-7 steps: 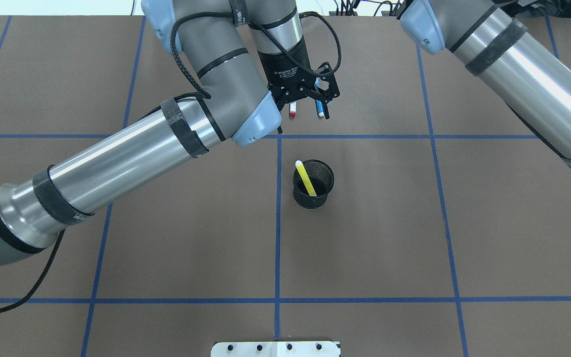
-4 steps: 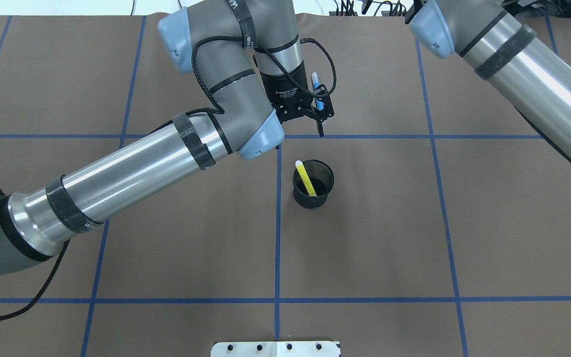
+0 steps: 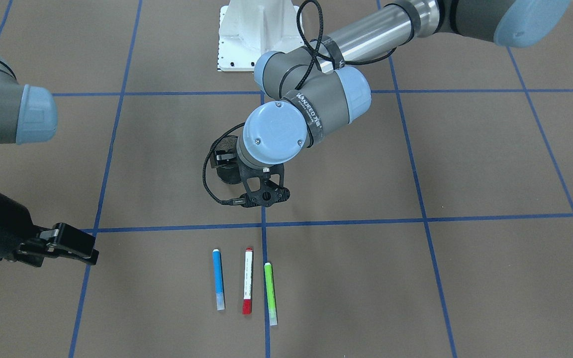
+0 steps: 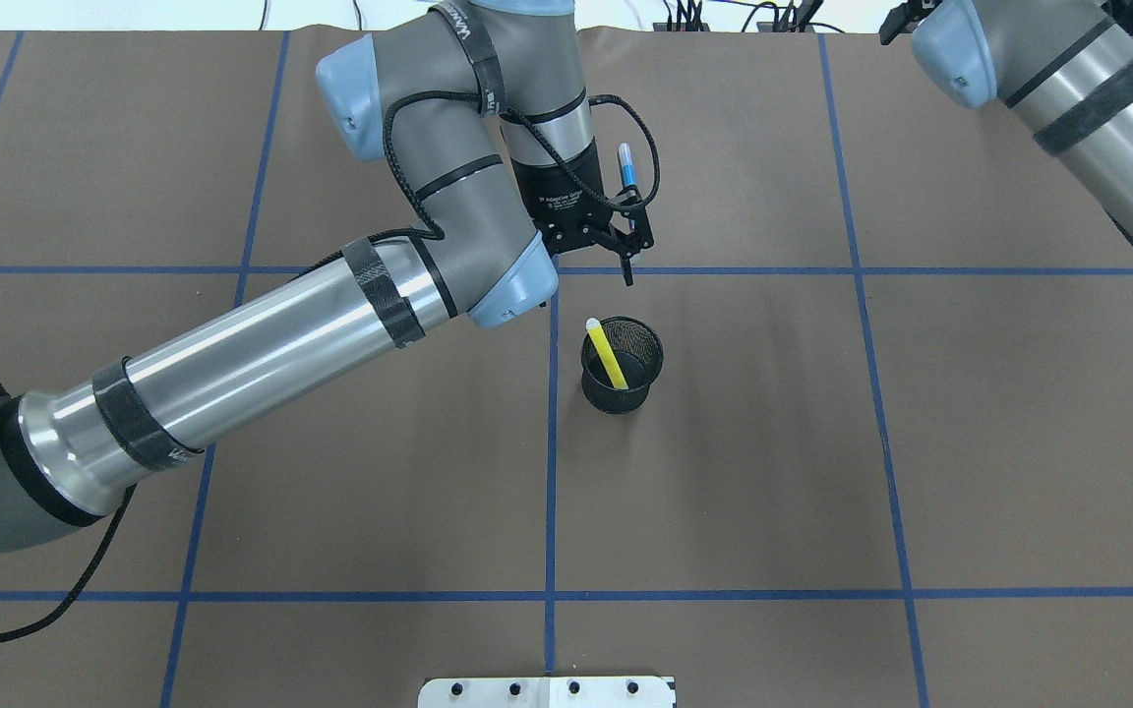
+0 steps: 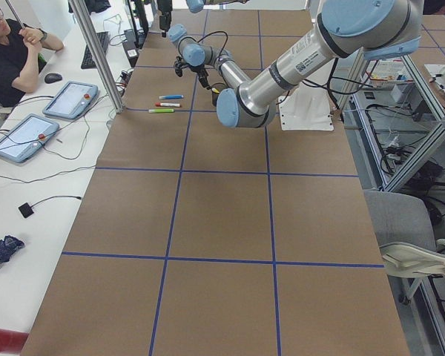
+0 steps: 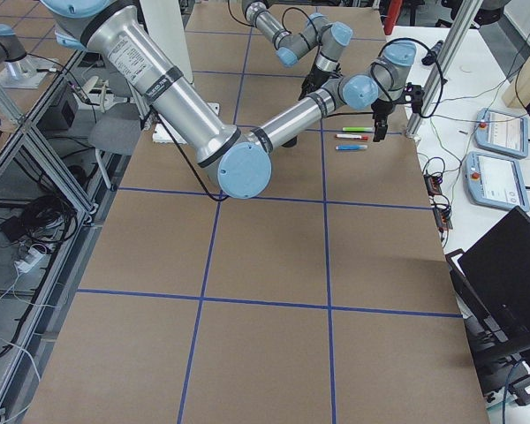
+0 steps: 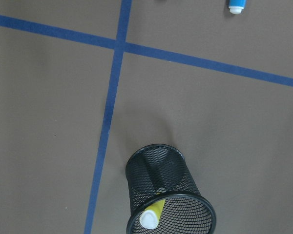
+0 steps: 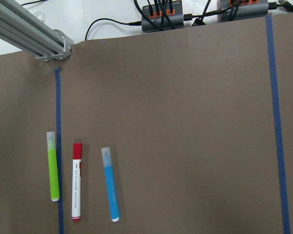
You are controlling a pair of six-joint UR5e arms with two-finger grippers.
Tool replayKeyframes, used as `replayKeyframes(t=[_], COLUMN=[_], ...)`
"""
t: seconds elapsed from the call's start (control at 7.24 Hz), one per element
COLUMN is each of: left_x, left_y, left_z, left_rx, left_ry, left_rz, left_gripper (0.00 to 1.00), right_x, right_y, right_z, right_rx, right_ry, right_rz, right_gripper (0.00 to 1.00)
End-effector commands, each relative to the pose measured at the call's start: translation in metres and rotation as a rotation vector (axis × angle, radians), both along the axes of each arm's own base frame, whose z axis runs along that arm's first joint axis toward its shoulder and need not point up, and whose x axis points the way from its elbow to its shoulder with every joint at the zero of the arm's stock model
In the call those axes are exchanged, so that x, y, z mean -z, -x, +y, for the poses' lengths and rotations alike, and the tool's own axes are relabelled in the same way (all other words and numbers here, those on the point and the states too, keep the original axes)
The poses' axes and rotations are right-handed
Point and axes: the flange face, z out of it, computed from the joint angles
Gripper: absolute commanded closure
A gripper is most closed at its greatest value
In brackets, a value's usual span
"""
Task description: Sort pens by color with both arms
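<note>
Three pens [image 3: 247, 281] flat, yellow pen [image 4: 607, 354] in cup [image 4: 616, 398]

The left arm [image 4: 262, 344] hides the red pen [image 3: 247, 281] and green pen [image 3: 269, 293] overhead.

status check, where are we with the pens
Left claw, right claw: both empty, open or shut unclear. Yellow pen in mesh cup; blue pen, red-capped pen, green pen side by side on table. Nothing blocking them.
</note>
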Motion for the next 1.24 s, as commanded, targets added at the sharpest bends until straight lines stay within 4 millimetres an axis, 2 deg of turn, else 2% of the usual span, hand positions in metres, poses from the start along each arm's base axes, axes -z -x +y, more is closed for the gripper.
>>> replayKeyframes(t=[0.0, 0.14, 0.28, 0.41, 0.55, 0.69, 0.97, 1.11], left_x=[-0.009, -0.01, -0.01, -0.011, -0.012, -0.011, -0.011, -0.009], left_y=[-0.008, -0.009, -0.01, -0.014, -0.015, -0.02, -0.021, -0.021], left_z=[-0.002, -0.003, -0.003, -0.005, -0.004, 0.001, 0.002, 0.002], left_rx=[-0.026, -0.03, -0.03, -0.032, -0.034, -0.041, -0.043, -0.043], left_ry=[-0.002, -0.001, -0.002, 0.005, 0.006, 0.006, 0.006, 0.004], left_rz=[-0.003, -0.004, -0.004, -0.012, -0.013, -0.014, -0.014, -0.011], left_gripper=[0.02, 0.02, 0.02, 0.08, 0.24, 0.32, 0.36, 0.41], right_x=[0.008, 0.017, 0.012, 0.01, 0.01, 0.01, 0.008, 0.008], right_y=[-0.016, -0.022, -0.023, -0.023, -0.023, -0.023, -0.023, -0.023], right_z=[0.021, 0.031, 0.032, 0.033, 0.033, 0.033, 0.032, 0.032], right_rx=[0.048, 0.068, 0.074, 0.072, 0.072, 0.075, 0.076, 0.076], right_ry=[0.012, 0.013, 0.014, 0.014, 0.014, 0.009, 0.009, 0.009], right_rz=[0.032, 0.053, 0.059, 0.062, 0.063, 0.064, 0.066, 0.066], right_gripper=[0.0, 0.0, 0.0, 0.0, 0.0, 0.0, 0.0, 0.0])
